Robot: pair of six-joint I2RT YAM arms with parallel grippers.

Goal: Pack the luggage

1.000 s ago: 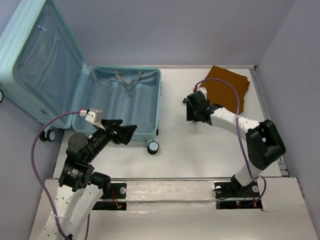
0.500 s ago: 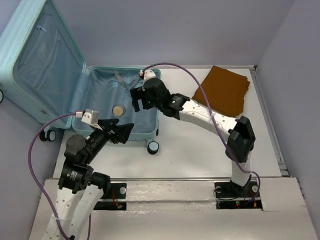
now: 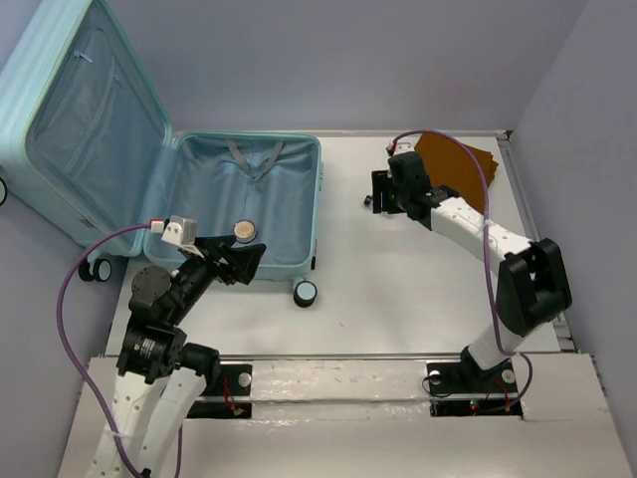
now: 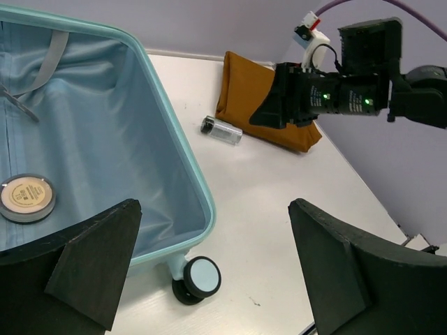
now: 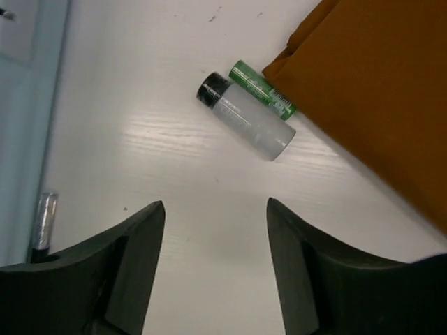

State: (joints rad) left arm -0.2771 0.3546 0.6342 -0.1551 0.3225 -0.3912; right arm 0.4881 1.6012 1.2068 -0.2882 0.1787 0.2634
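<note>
Two small items lie under my right gripper (image 5: 213,216), its jaws parted and empty: a black-capped bottle (image 5: 244,117) touching a green tube (image 5: 262,89), just beside the orange cloth (image 5: 377,91). I'd set the fingers (image 5: 133,265) across the bottle's barrel, drop straight and close gently (it may roll). The luggage (image 3: 316,204) lies open on the table's (image 3: 398,289) left, with a round tin (image 3: 242,231) inside. My left gripper (image 4: 213,209) hovers spread wide at its near edge.

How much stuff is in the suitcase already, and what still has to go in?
Done: one round tin lies inside the open luggage. In hand: nothing; the right end effector hovers open above a black-capped bottle. Still to pack: that bottle, the green tube beside it and the orange cloth, all on the table.
</note>
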